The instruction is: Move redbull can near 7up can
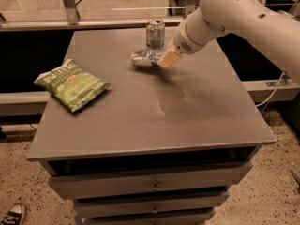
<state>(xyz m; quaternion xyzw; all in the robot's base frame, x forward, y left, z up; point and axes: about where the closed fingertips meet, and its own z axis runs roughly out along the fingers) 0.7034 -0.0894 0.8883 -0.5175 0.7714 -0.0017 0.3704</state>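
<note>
The redbull can (144,58), slim and silver, lies on its side at the far middle of the grey table (150,102). My gripper (167,58) is opening at its right end. The 7up can (155,33) stands upright just behind it near the table's far edge, a small gap apart. The white arm reaches in from the upper right and hides the redbull can's right end.
A green chip bag (71,84) lies at the table's left side. Drawers (152,185) sit below the tabletop. A metal frame and rail run behind the table. A cable hangs at the right. A shoe (13,214) shows at the bottom left floor.
</note>
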